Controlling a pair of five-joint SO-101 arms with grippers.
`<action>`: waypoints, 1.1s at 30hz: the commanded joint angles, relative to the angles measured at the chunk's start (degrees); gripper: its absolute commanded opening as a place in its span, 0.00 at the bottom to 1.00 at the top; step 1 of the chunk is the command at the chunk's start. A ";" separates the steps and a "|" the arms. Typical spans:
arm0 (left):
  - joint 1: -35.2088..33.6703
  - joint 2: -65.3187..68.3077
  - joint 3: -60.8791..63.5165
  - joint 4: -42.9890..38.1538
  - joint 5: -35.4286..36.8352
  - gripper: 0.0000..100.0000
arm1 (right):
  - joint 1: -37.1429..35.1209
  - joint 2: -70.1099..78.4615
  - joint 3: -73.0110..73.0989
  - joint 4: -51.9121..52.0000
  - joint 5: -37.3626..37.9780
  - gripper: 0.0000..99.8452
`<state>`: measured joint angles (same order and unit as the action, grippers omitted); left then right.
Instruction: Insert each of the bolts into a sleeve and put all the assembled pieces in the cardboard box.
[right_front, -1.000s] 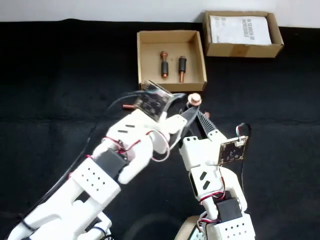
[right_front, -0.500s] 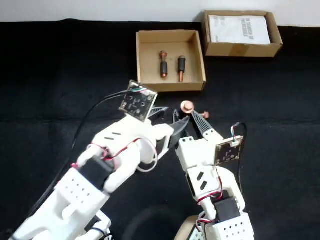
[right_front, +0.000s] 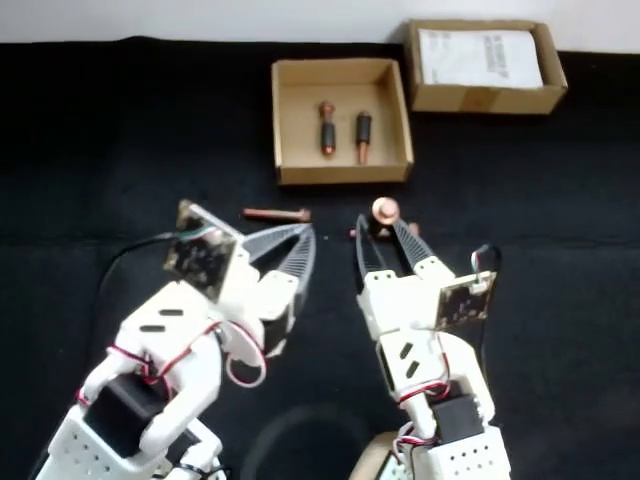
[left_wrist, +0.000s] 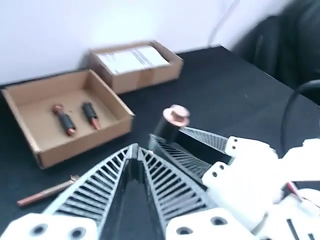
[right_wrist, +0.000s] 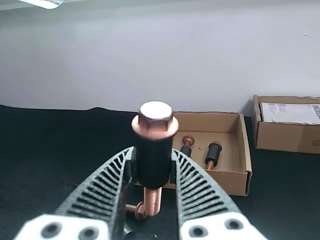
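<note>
Just before the box's (right_front: 342, 172) front wall, the right gripper (right_front: 381, 228) pinches an upright sleeve (right_wrist: 152, 160) with a bolt (right_wrist: 155, 120) through it. The left gripper (right_front: 306, 236), pressed together and empty, is beside it. Two assembled pieces (right_front: 328, 128) lie in the box, and a loose bolt (right_front: 275, 213) lies near its front wall.

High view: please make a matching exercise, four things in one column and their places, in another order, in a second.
1. loose copper bolt
2. black sleeve with a copper bolt in it
3. two assembled copper-and-black pieces
4. white printed sheet

A. in the square open cardboard box
B. held by the right gripper
C. lying on the black table
D. in the oblong cardboard box

Pairs: 1-C, 2-B, 3-A, 4-D.
</note>
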<state>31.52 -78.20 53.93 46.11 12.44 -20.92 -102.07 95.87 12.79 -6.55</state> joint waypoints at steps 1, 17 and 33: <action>-5.32 -3.82 2.95 0.26 0.18 0.01 | 1.54 -0.40 5.93 1.63 0.35 0.01; -33.63 -24.75 36.79 -12.57 0.26 0.01 | 1.98 6.64 -18.24 23.43 -4.75 0.01; -43.12 -25.19 43.21 -11.34 0.62 0.01 | 2.15 63.43 -64.13 24.22 -11.60 0.01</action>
<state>-10.59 -102.90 96.04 34.42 12.53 -19.25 -48.26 43.12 36.97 -17.63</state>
